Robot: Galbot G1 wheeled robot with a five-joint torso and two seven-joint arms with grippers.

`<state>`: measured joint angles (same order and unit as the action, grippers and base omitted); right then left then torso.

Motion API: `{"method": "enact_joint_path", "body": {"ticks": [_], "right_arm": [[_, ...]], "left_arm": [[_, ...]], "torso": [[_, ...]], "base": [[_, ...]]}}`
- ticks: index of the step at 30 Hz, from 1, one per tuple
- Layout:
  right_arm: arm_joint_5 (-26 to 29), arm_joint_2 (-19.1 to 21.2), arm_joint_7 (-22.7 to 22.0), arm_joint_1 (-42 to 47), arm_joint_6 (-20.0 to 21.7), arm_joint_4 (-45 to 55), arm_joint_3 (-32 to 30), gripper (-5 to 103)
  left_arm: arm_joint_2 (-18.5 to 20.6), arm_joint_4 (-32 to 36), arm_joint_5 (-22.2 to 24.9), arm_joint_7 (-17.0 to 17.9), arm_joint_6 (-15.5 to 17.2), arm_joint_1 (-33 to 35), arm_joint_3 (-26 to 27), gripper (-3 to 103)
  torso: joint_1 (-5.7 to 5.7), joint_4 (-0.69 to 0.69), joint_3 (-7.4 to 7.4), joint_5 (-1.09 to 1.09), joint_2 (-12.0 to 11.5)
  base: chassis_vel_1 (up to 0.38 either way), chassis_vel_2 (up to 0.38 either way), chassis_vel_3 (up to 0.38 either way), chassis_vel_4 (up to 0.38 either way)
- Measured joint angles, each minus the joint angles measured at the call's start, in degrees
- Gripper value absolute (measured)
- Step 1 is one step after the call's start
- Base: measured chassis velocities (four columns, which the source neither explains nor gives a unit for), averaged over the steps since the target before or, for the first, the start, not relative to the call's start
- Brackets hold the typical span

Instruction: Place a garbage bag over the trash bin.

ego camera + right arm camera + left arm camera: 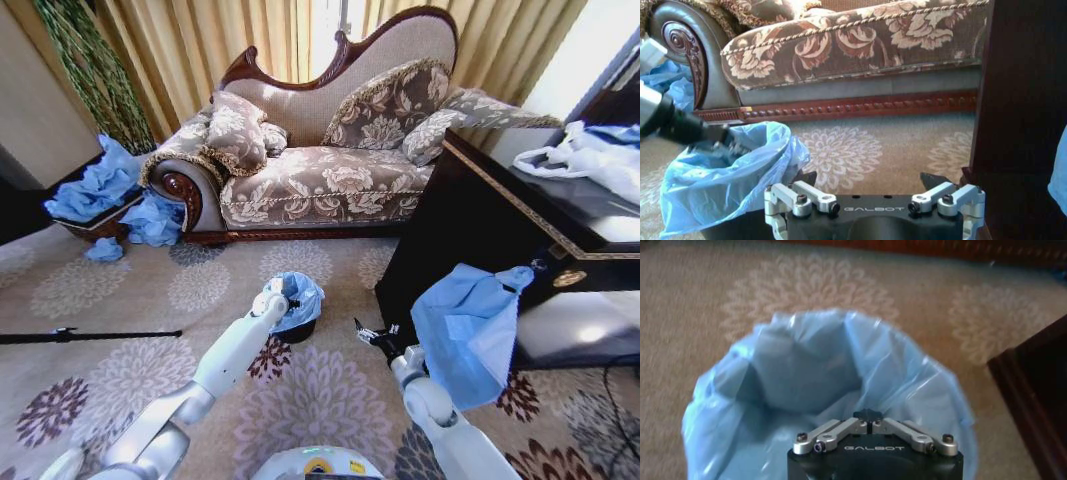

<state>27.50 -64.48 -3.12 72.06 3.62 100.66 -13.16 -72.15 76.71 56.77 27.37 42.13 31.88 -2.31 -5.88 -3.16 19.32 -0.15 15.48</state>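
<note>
The trash bin (297, 333) is small and black and stands on the carpet in front of the sofa. The light blue garbage bag (300, 297) lines it and drapes over its rim. In the left wrist view the garbage bag (807, 370) gapes open. My left gripper (870, 414) reaches into its mouth, shut. The right wrist view shows that left gripper (721, 143) in the garbage bag's (727, 185) mouth, above the bin's (740, 229) dark wall. My right gripper (870, 181) hangs open and empty, right of the bin (368, 334).
A floral sofa (330, 180) stands behind. A dark wooden cabinet (470, 215) rises close on the right, with a blue sheet-like bag (465, 325) hanging off it and white bags (585, 155) on top. Crumpled blue bags (110, 190) lie far left. A black rod (90, 336) lies on the carpet.
</note>
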Motion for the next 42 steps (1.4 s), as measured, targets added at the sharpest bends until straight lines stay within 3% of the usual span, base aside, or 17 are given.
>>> {"method": "enact_joint_path", "body": {"ticks": [10,15,26,42], "right_arm": [[-0.06,0.2,0.06,1.02,-0.01,0.07,-0.37,100],[0.22,0.57,0.07,1.02,0.01,0.41,-0.45,100],[0.54,0.9,0.28,1.13,0.03,0.6,0.12,100],[1.01,1.44,0.76,1.14,0.01,0.45,0.27,100]], "left_arm": [[-1.24,-3.99,-1.43,0.46,0.0,-1.27,0.54,0],[-3.04,-9.39,-2.3,0.5,-0.01,-3.1,1.01,0],[-6.47,-19.88,-4.99,-1.54,-0.39,-6.12,0.51,0],[-8.83,-26.23,-8.66,-4.13,-2.55,-5.56,0.71,0]], "torso": [[0.0,0.01,0.0,0.0,0.0],[0.0,0.01,0.0,0.0,0.0],[0.0,0.02,0.01,0.0,0.0],[0.0,0.0,0.0,0.0,0.0]], "base": [[0.0,0.0,0.0,0.0],[0.0,0.0,0.0,0.0],[0.0,0.0,0.0,0.0],[0.0,0.0,0.0,0.0]]}}
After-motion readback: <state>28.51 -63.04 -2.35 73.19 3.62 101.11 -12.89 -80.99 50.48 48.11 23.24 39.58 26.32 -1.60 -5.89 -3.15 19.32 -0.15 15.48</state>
